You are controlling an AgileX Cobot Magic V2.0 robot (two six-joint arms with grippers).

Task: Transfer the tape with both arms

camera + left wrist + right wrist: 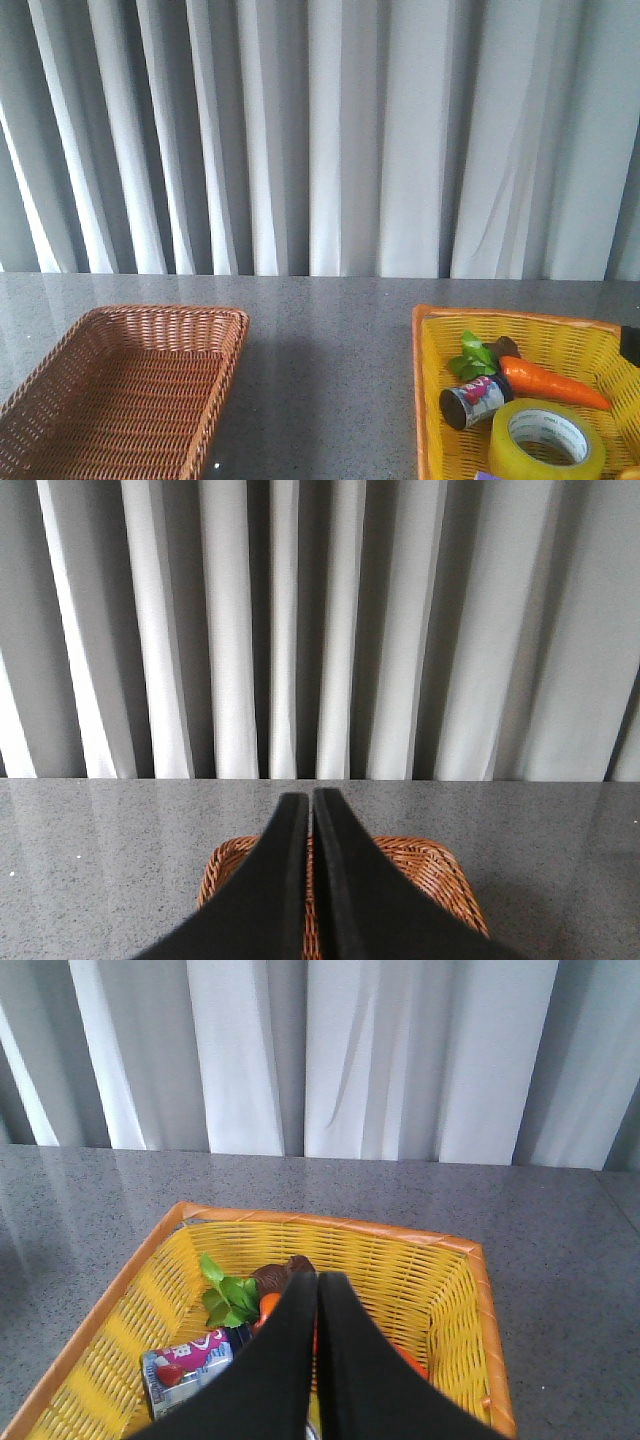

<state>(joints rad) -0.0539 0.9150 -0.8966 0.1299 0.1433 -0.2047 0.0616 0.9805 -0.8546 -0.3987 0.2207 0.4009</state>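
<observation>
The tape (547, 440), a wide roll of translucent yellow film wound on a white printed core, is shown lying flat in the yellow basket (560, 330) at the table's (330, 330) right, just beside a small can (474, 400) and a toy carrot (550, 383). A brown wicker basket (130, 390) is seen at the left. The left gripper (309, 805) and right gripper (317, 1282) are each pictured with fingers pressed together, nothing held.

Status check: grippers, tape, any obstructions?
Left gripper shut, above brown basket. Right gripper shut, above yellow basket. Tape untouched there, small can and carrot close beside it.
</observation>
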